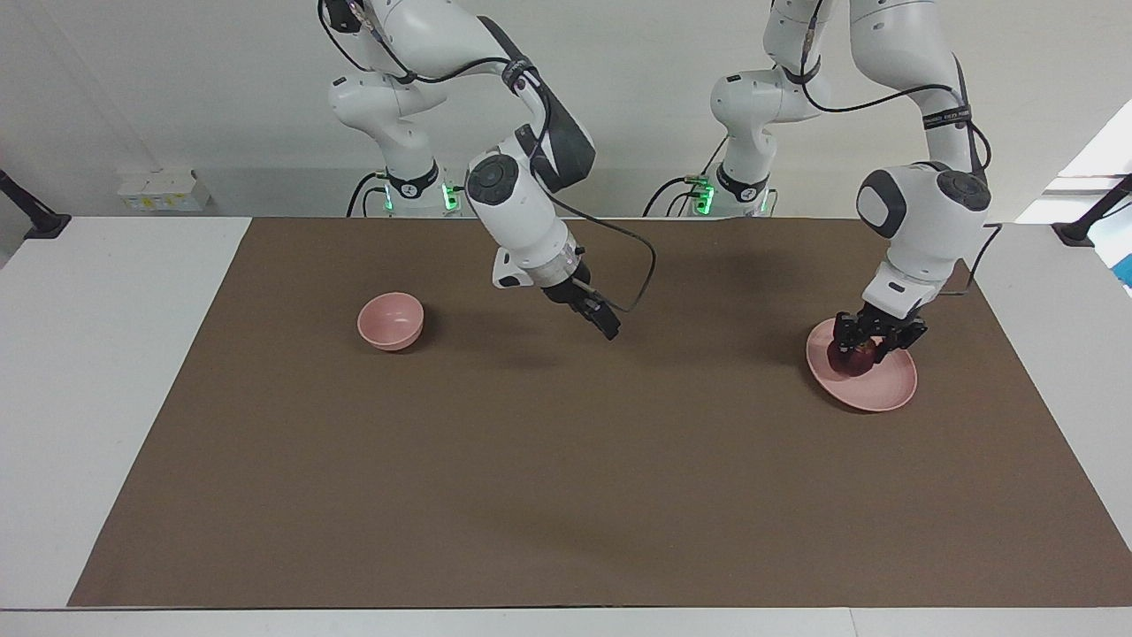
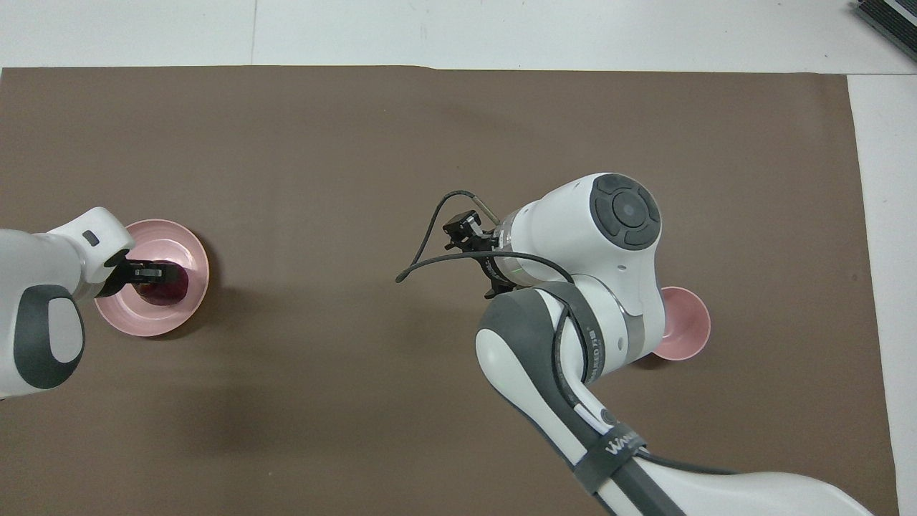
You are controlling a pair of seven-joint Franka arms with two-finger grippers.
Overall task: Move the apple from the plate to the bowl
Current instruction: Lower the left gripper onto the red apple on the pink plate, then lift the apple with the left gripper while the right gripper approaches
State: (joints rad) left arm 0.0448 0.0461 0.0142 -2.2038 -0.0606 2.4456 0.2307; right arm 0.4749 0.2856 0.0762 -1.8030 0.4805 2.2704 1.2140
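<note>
Two grippers noted. Bowl (image 1: 390,321) stands on the brown mat (image 1: 566,495), well apart from the plate (image 1: 871,389), toward the right arm's end. Right gripper (image 1: 604,322) hangs over bare mat between bowl and plate, waiting, probably for a handover; finger state cannot be told. Left gripper (image 1: 871,341) is down on the plate, fingers straddling the apple (image 1: 852,357); whether they are clamped cannot be told.
</note>
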